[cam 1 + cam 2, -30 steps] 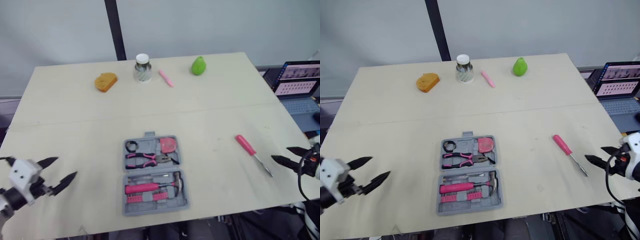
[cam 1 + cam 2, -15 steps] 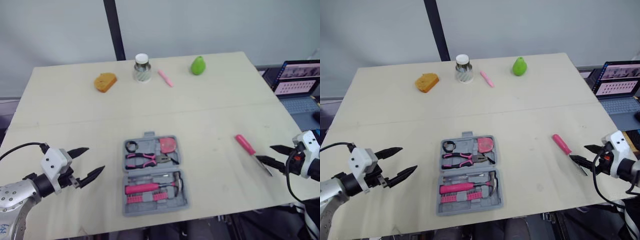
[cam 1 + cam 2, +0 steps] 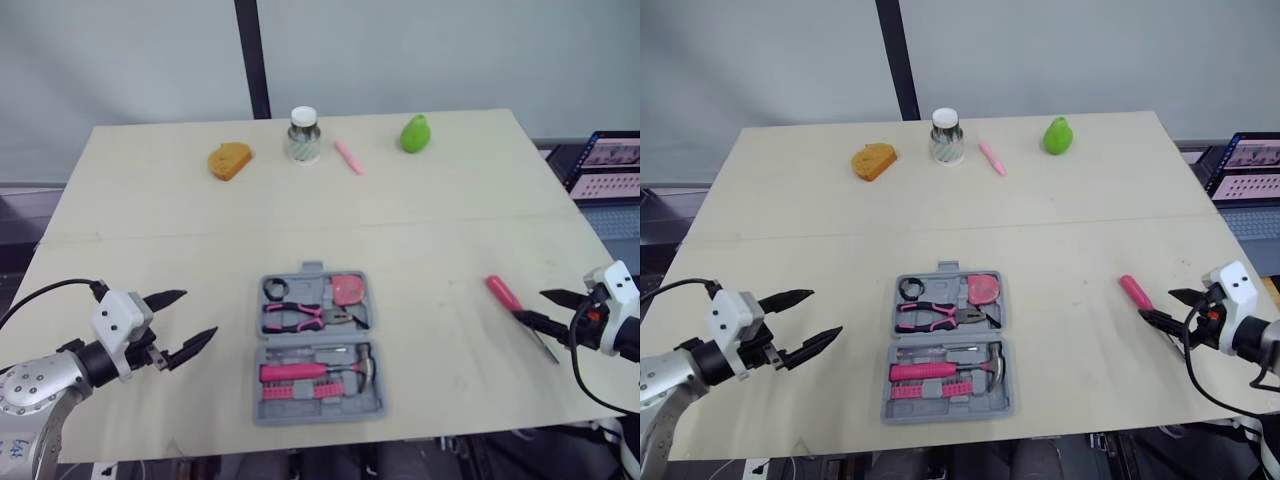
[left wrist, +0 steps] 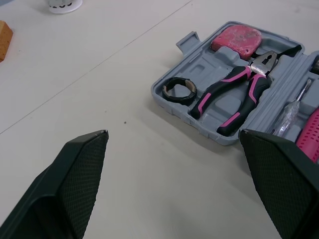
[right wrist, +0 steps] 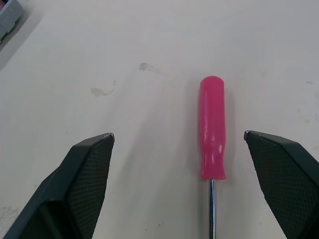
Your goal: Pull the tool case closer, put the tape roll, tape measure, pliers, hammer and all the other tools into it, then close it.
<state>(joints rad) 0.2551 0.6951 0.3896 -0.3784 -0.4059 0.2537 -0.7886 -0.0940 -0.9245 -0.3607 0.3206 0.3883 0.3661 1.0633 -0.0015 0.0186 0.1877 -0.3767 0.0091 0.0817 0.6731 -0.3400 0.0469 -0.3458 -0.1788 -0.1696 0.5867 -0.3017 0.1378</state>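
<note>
Spread wide and empty, the right gripper (image 5: 178, 133) is hovering at the pink screwdriver (image 5: 212, 129), the left gripper (image 4: 173, 132) beside the tool case (image 4: 199, 57).

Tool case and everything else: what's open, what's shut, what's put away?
Case: open, lying flat.
Pliers: stowed in the case.
Screwdriver: on the table, outside the case.
Jar: lid on.
Left claw: open, empty.
Right claw: open, empty.

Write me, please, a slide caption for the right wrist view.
Right tool, open, aimed at the pink-handled screwdriver lying flat on the pale table.
</note>
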